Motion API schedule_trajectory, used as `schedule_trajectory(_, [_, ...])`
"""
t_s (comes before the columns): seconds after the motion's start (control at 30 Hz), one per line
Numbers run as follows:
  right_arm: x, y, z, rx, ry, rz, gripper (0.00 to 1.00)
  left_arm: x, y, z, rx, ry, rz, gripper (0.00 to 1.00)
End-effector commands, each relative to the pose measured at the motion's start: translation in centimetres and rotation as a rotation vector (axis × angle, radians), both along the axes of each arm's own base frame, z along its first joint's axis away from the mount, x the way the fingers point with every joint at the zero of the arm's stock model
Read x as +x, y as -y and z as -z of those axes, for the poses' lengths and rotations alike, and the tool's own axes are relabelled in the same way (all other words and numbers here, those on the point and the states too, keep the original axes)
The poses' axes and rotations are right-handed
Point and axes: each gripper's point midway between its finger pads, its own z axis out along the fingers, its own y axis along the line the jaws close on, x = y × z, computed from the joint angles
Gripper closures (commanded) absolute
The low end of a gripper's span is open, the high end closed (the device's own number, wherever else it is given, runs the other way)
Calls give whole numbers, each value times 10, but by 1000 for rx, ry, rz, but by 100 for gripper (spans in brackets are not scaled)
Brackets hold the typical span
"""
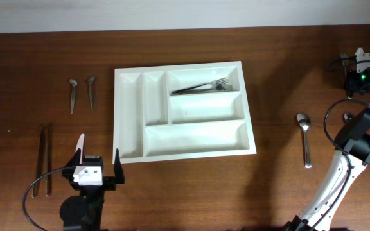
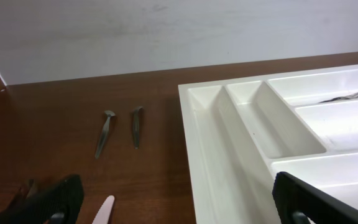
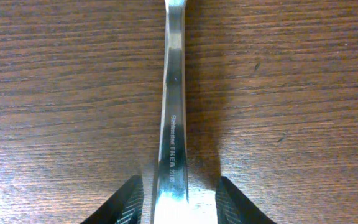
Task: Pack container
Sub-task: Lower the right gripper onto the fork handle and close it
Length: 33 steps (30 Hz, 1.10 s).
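Overhead: the container, a white five-compartment cutlery tray, lies flat at the middle of the counter. Its far right long compartment holds forks; the other compartments show only white plastic. Left of the tray lie two short utensils side by side, and nearer the front left edge two long dark utensils, parallel. A spoon lies well right of the tray, beside the right arm. The left claw hovers at the front, just off the tray's near left corner, released wide and empty.

Left wrist: both black fingers frame the view, spread far apart, with the tray's corner between them and nothing grasped.

Right wrist: the right claw straddles a steel handle lying on the counter. A sliver of counter shows between each finger and the metal, so it is released, not grasping. A stamped line runs along the handle; it seems to begin "Stainless", the rest too small to read.
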Motion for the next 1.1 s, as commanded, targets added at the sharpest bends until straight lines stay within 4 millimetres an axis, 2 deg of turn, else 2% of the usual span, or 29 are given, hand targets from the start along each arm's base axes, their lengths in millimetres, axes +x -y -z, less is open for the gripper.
schedule_trajectory(0.0, [-4,-11,28,55,-35,-15,65,0,-2,1,18,1,-9,1])
schedule_trajectory(0.13, [-4,-12,28,59,-38,-15,80,0,-2,1,18,1,-9,1])
schedule_trajectory(0.2, [-5,-12,28,60,-41,-15,83,0,-2,1,18,1,-9,1])
schedule_trajectory(0.5, [-6,-13,29,63,-45,-15,90,0,-2,1,18,1,-9,1])
schedule_trajectory(0.93, [-7,-13,29,59,-53,-13,92,0,-2,1,18,1,-9,1])
schedule_trajectory(1.07, [-7,-13,27,59,-52,-14,96,0,-2,1,18,1,-9,1])
